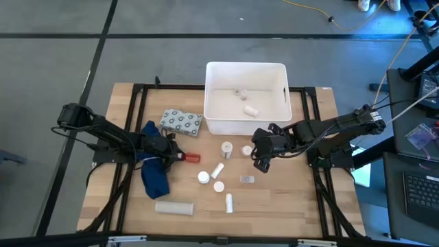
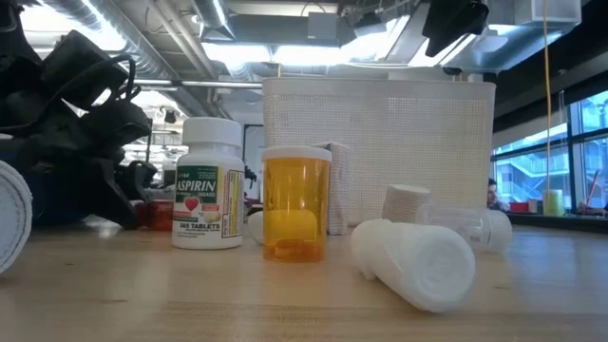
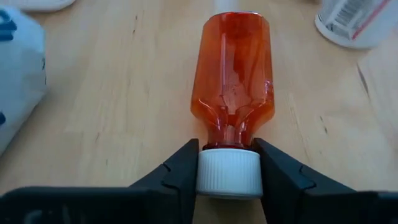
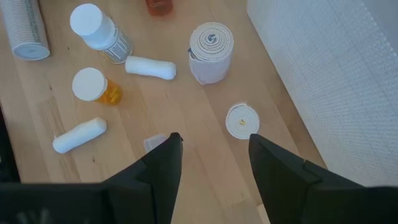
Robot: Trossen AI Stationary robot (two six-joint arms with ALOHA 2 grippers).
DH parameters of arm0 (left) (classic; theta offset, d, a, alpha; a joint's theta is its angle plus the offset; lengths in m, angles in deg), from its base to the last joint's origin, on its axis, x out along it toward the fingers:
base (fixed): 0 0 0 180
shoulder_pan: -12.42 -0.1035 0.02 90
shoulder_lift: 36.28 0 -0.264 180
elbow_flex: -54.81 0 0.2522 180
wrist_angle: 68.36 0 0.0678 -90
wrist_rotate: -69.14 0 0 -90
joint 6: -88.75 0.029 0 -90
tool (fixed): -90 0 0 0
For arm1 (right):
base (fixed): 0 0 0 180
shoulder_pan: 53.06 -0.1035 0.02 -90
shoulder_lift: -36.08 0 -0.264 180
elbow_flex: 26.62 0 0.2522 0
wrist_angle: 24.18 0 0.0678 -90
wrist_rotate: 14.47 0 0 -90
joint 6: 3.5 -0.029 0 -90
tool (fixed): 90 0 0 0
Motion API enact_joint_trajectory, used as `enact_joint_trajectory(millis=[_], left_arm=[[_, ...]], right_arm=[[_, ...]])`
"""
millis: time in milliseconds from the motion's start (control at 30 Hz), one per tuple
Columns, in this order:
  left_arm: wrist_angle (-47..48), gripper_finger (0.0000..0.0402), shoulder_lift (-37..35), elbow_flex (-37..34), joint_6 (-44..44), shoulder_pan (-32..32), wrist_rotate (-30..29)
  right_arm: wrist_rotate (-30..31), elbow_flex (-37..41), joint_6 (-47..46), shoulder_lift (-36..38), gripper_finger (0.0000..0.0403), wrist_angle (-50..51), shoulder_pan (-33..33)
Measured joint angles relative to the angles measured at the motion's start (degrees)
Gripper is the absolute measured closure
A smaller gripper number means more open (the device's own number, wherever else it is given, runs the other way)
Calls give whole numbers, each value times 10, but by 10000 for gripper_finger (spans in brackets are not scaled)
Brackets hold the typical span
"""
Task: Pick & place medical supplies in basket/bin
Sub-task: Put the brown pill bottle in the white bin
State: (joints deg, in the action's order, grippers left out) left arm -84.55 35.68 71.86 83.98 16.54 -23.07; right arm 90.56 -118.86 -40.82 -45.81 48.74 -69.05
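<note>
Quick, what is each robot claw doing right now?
Left gripper: closed on the red-orange bottle's white cap.
Right gripper: open, holding nothing, above the table.

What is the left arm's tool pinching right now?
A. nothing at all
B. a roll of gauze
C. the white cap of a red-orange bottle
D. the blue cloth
C: in the left wrist view, the left tool has a finger on each side of the white cap of the red-orange bottle, which lies on the wooden table.
</note>
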Motion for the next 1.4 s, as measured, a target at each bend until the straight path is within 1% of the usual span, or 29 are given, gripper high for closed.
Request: enact_joint_trajectory(millis=[67,200,367,467,533,600,667,767,833,933,1067,1133,1267,1400], left_arm=[[-24,278,0,-1,-34,0,1],[-60,278,-16,38,-92,0,2],[-61,277,-46,118,-95,-7,8],[-48,277,-68,170,-95,-24,41],[-21,277,-84,211,-97,-37,64],[25,277,-98,259,-100,-51,74],[93,277,-108,313,-93,-64,70],[225,277,-103,420,-63,-90,48],[321,277,-85,501,-37,-111,34],[468,277,-39,633,14,-149,32],[627,277,48,805,89,-199,20],[691,277,96,879,134,-219,0],[777,277,196,1003,252,-250,-72],[817,277,294,1086,418,-264,-190]], right_arm=[[0,0,0,0,216,0,0],[0,0,0,0,216,6,0],[0,0,-1,2,216,42,0],[0,-1,0,11,216,44,0],[0,-1,-1,19,216,45,-1],[0,-1,-1,26,216,45,-2],[0,-1,-2,33,216,46,-4],[0,-1,-14,40,216,50,-4],[0,-1,-16,40,216,53,-4],[0,-1,-16,41,216,59,-4],[22,-1,-14,40,216,62,-4],[32,-1,-14,41,216,67,-4],[42,-1,-14,40,216,70,-4],[48,-1,-15,40,216,71,-4]])
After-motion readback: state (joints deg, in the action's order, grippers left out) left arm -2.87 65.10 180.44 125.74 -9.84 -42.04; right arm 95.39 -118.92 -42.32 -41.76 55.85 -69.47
